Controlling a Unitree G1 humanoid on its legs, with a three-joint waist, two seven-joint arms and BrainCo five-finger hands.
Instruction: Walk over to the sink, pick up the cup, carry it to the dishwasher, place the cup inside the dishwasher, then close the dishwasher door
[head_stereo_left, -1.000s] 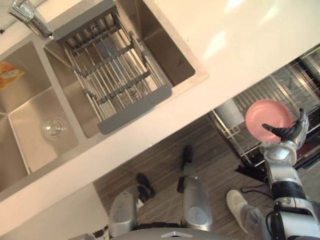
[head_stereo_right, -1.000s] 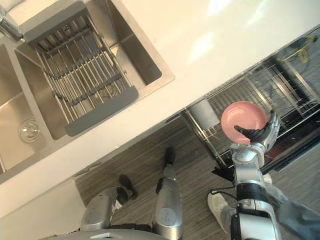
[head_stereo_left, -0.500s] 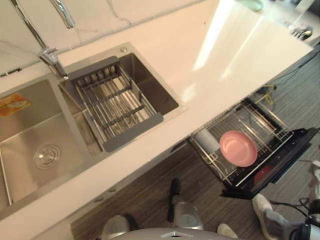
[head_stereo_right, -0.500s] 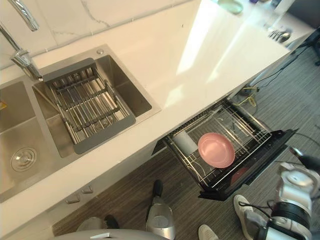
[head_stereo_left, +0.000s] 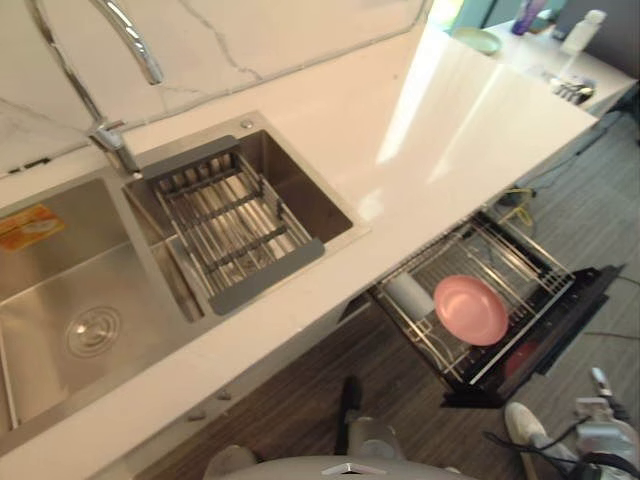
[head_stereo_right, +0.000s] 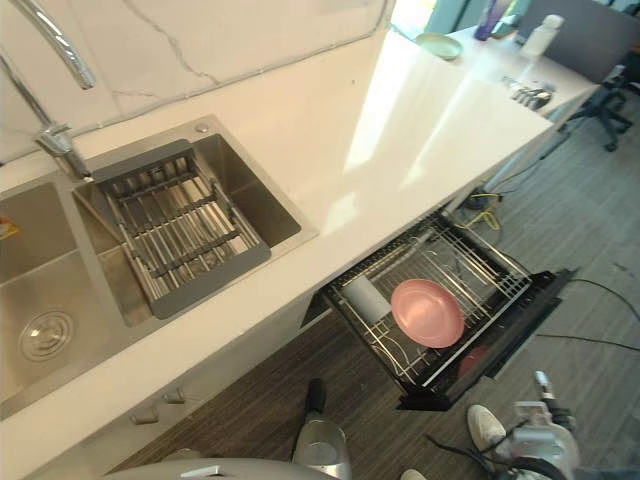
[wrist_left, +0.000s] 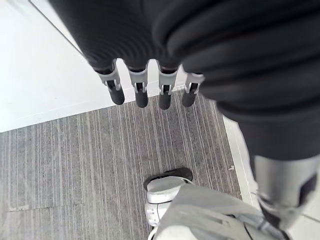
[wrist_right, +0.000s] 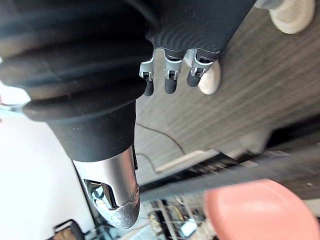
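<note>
A pink round dish (head_stereo_left: 470, 309) lies in the wire rack (head_stereo_left: 520, 265) of the open dishwasher, under the counter at the right. A white cup (head_stereo_left: 410, 293) lies on its side just left of it. The dishwasher door (head_stereo_left: 575, 315) hangs open. The pink dish also shows in the right wrist view (wrist_right: 260, 210), well apart from my right hand (wrist_right: 170, 77), whose fingers are straight and hold nothing. My left hand (wrist_left: 145, 90) hangs over the striped floor with relaxed, empty fingers.
The double sink (head_stereo_left: 90, 300) at the left holds a grey drying rack (head_stereo_left: 230, 225), with the tap (head_stereo_left: 120, 150) behind it. A white table beyond the counter's far end carries a green plate (head_stereo_left: 478, 38) and bottles. A person's white shoe (head_stereo_left: 525, 425) stands by the dishwasher.
The camera has tilted up and back. A second ago my right hand was open over the pink dish in the rack. Now the dish still lies in the rack and the hand has moved away, empty.
</note>
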